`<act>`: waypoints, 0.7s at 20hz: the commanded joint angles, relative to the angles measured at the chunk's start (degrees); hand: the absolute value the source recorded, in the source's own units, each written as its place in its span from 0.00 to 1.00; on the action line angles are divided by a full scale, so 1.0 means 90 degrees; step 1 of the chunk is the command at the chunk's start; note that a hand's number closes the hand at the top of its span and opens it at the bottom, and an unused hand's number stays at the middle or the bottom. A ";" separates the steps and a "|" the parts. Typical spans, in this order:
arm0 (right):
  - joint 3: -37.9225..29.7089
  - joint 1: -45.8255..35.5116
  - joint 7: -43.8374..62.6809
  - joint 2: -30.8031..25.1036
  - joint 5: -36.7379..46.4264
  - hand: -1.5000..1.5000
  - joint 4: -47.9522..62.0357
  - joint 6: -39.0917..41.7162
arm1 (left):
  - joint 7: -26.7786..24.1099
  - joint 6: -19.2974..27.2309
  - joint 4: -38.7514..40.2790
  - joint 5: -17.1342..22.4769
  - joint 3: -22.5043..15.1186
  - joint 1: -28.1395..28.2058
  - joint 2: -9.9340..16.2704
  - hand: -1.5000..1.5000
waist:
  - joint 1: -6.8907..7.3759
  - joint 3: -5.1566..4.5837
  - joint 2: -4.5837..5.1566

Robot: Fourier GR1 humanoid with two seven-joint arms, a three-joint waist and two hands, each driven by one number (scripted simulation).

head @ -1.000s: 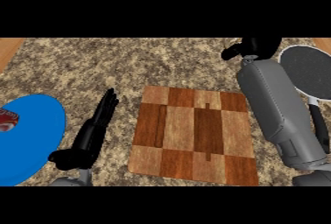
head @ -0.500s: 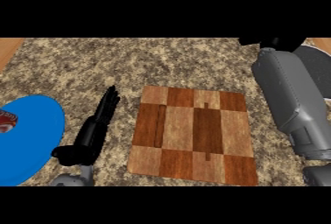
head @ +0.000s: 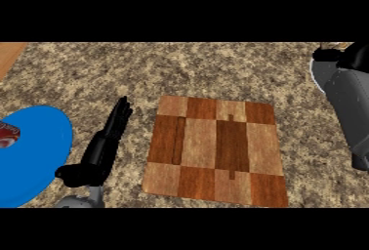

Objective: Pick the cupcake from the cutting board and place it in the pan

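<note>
A speckled stone bench [head: 187,68] fills the view. A wooden cutting board [head: 215,149] lies at centre, with no cupcake visible on it. A blue plate [head: 32,156] sits at nine o'clock. The left hand [head: 101,146] rests beside the board, fingers [head: 119,110] straight, holding nothing. The right hand [head: 342,56] shows at two o'clock; I cannot tell its grip.

The counter [head: 216,73] is finished in a speckled brown-and-beige granite pattern. The cutting board [head: 214,149] is patterned in light and dark wood blocks. The plate [head: 32,156] is coloured blue; the left hand [head: 101,146] is coloured black
</note>
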 commanded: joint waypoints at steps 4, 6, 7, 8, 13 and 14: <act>-0.0373 0.0479 -0.0510 -0.0822 -0.0035 1.00 0.0346 -0.1343 | -0.0091 -0.0119 0.0050 0.0128 0.0178 -0.0014 0.0069 0.50 | -0.0008 0.0009 0.0017; -0.0627 0.0785 -0.0845 -0.0794 -0.0317 1.00 0.0429 -0.1822 | -0.0150 -0.0214 0.0015 0.0125 0.0176 0.0092 0.0166 0.50 | 0.0026 0.0017 0.0036; -0.0665 0.0726 -0.1082 -0.0893 -0.0362 1.00 0.0553 -0.1816 | -0.0203 -0.0020 -0.0009 -0.0046 -0.0056 0.0178 -0.0079 0.50 | 0.0064 0.0018 0.0043; -0.0808 0.0661 -0.1356 -0.1091 -0.0581 1.00 0.0592 -0.1605 | -0.0351 -0.0066 0.0185 -0.0072 -0.0094 0.0086 -0.0123 0.50 | 0.0042 0.0019 0.0050; -0.1203 0.0743 -0.2078 -0.1512 -0.1038 1.00 0.0792 -0.1547 | -0.0170 -0.0140 -0.0136 0.0029 -0.0118 0.0309 -0.0068 0.50 | 0.0161 0.0034 0.0068; -0.1258 0.0683 -0.2132 -0.1439 -0.1099 1.00 0.0870 -0.1615 | -0.0275 -0.0144 -0.0009 -0.0076 -0.0179 0.0250 -0.0074 0.50 | 0.0165 0.0032 0.0078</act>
